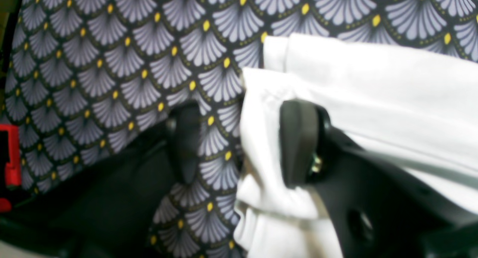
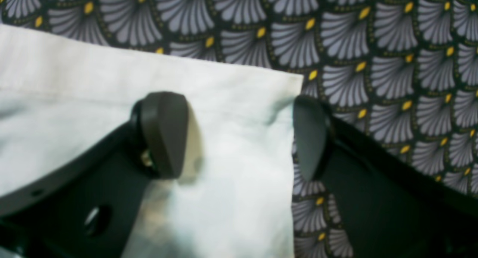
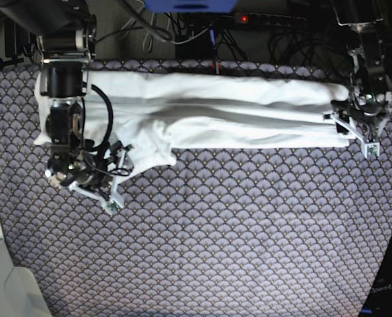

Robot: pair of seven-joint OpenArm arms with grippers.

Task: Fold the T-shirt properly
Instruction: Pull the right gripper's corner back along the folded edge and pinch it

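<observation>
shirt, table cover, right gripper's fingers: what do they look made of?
T-shirt: thin woven or knit cloth, matte white, judging by its soft creases and stitched hem.
Table cover: looks like printed fabric, dark with a grey fan pattern and yellow dots; could be coated, the pictures don't settle it.
Fingers: matte black, smooth and rounded, probably moulded plastic or rubber.

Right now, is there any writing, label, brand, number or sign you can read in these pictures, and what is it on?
"OpenA...": faint, cut-off lettering on the dark surface at the base view's bottom right corner; the rest cannot be read.
T-shirt: plain white, no print or label showing.
Patterned tablecloth: fan shapes only, no words.
Red part at the left wrist view's edge: no readable marking.
</observation>
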